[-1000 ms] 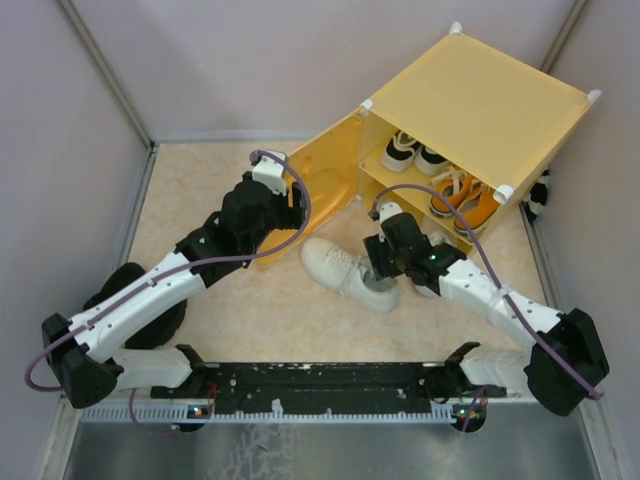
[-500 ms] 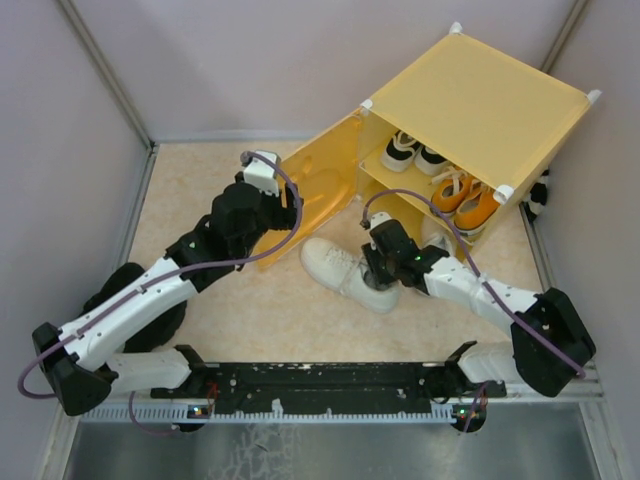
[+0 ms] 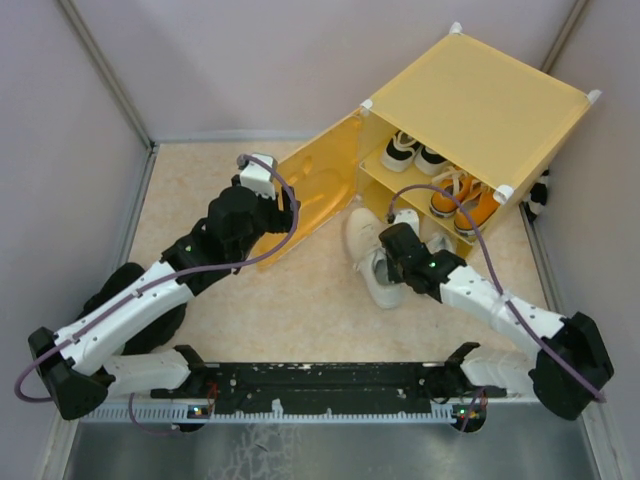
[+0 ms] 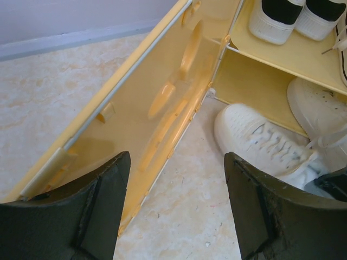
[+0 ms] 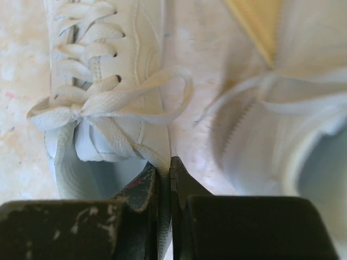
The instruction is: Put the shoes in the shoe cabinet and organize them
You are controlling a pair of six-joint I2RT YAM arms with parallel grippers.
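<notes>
The yellow shoe cabinet (image 3: pixel 480 90) stands at the back right with its door (image 3: pixel 320 185) swung open to the left. Black-and-white shoes (image 3: pixel 415 152) sit on its shelf, and orange shoes (image 3: pixel 462 200) beside them. One off-white shoe (image 3: pixel 365 250) lies on the floor in front of the opening, toe toward the cabinet. My right gripper (image 5: pixel 164 169) is shut on this shoe's collar wall (image 5: pixel 154 135). A second off-white shoe (image 4: pixel 320 105) rests at the lower compartment's mouth. My left gripper (image 4: pixel 178 162) hovers open beside the door (image 4: pixel 162 92), holding nothing.
Grey walls close in the beige floor (image 3: pixel 200 200) on the left and back. A small black-and-white object (image 3: pixel 540 195) sits between the cabinet and the right wall. The arms' black base rail (image 3: pixel 330 385) runs along the near edge.
My right gripper closed on the off-white shoe and swung it right, toe toward the cabinet. My left arm shifted slightly left, still open.
</notes>
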